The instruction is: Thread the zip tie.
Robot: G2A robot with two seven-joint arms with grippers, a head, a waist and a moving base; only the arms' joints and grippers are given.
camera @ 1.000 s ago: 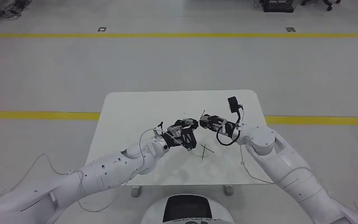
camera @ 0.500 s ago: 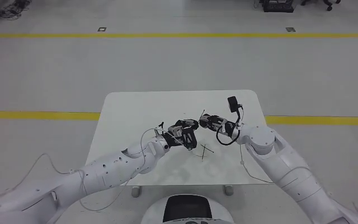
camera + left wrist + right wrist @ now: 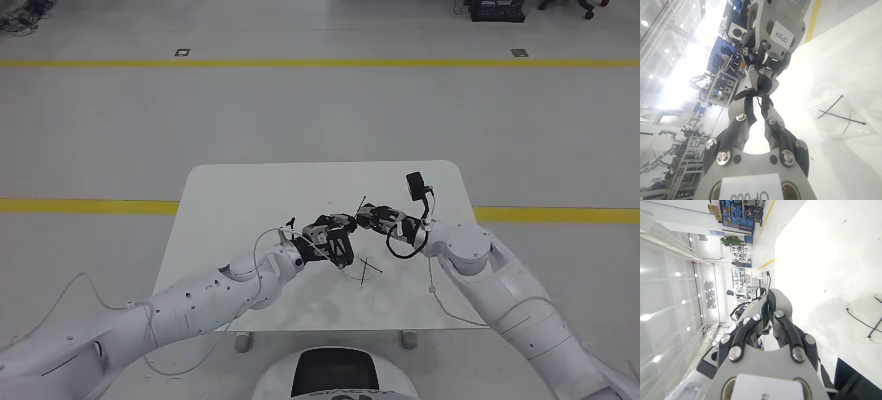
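Black spare ties (image 3: 826, 112) are seen crossed on a clear sheet (image 3: 831, 128) on the near side of the desk (image 3: 230, 200). Just beyond, the left claw (image 3: 757, 96) is met tip to tip by the right claw (image 3: 769, 292), which is clamped on the zip tie (image 3: 769, 281); the left claw's grip cannot be told.

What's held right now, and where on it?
Right tool pinches a zip tie on its strap, head end sticking out. Left tool: hold cannot be told.
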